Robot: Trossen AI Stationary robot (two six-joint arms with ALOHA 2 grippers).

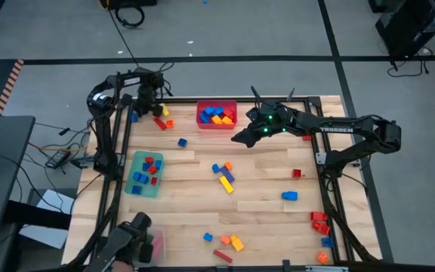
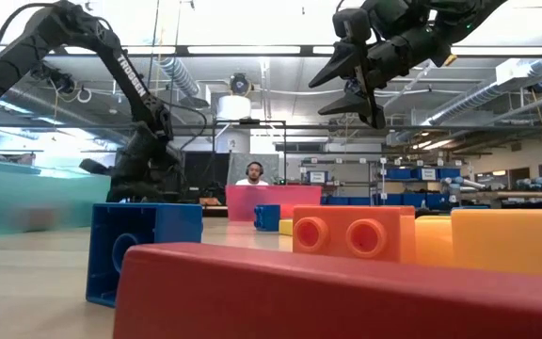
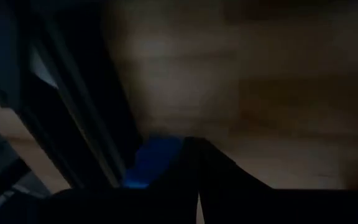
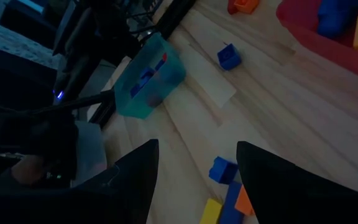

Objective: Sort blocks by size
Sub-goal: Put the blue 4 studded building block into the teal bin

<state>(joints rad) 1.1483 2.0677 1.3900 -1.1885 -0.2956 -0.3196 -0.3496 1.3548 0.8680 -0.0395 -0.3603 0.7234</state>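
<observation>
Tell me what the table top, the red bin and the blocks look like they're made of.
Table top: looks like pale wood, with visible plank seams and grain, matte. Red bin: probably plastic, solid colour with thin walls. Blocks: likely moulded plastic, with bright uniform colours, round studs and a slight sheen.

Red bin (image 1: 216, 124) at table's (image 1: 263, 177) far edge; green bin (image 1: 143, 187) left; person (image 2: 250, 175) seated beyond.

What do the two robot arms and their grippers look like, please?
Both arms are dark, nearly black, built of jointed tubular segments with black cables along them. White TROSSEN lettering marks the right arm and the left arm. Green lights glow near the right gripper, whose two fingers are dark, flat and tapered.
</observation>
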